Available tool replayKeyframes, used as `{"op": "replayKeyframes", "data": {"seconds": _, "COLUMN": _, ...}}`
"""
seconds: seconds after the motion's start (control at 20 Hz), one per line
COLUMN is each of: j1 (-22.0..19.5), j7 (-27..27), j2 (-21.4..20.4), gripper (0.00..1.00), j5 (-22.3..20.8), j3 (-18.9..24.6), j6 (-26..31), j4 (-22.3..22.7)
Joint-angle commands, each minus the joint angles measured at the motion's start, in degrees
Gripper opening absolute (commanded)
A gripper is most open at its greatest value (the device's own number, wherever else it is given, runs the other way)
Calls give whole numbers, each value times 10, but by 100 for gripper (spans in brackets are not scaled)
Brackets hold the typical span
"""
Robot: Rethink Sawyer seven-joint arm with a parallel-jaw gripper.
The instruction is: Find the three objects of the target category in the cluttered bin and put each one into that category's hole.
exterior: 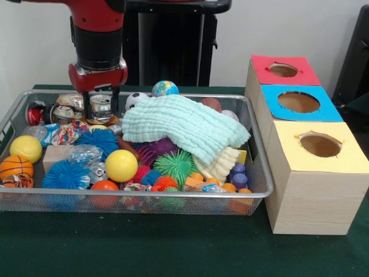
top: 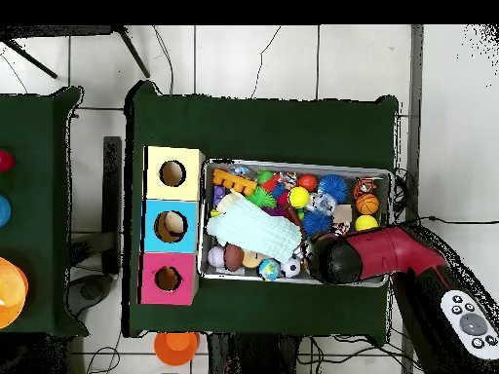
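Observation:
The bin (exterior: 144, 195), a wide silver wire-mesh basket, is full of toys, balls and crushed cans. My gripper (exterior: 101, 108) is down in its far left corner, with one finger on each side of a crushed silver can (exterior: 101, 104), not shut on it. More crushed cans (exterior: 70, 102) lie just to the left. In the overhead view the bin (top: 292, 163) shows, and the red arm (top: 375, 253) hides the gripper. A wooden box to the right has a red hole (exterior: 283, 70), a blue hole (exterior: 298, 102) and a yellow hole (exterior: 320, 144).
A pale green cloth (exterior: 184, 124) and a cream cloth (exterior: 222, 164) cover the bin's right half. Yellow balls (exterior: 121, 165), spiky blue balls (exterior: 104, 140), a basketball (exterior: 15, 167) and a globe ball (exterior: 165, 88) lie around. The box stands close against the bin's right side.

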Motion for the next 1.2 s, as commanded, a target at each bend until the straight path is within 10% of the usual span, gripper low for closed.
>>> {"op": "replayKeyframes", "data": {"seconds": 0.05, "j1": 2, "j7": -130, "j2": 54, "gripper": 100, "j5": -58, "j3": 25, "j6": -18, "j4": -36}}
{"op": "replayKeyframes", "data": {"seconds": 1.2, "j1": 35, "j7": -124, "j2": 82, "gripper": 100, "j5": -127, "j3": 2, "j6": 1, "j4": -75}}
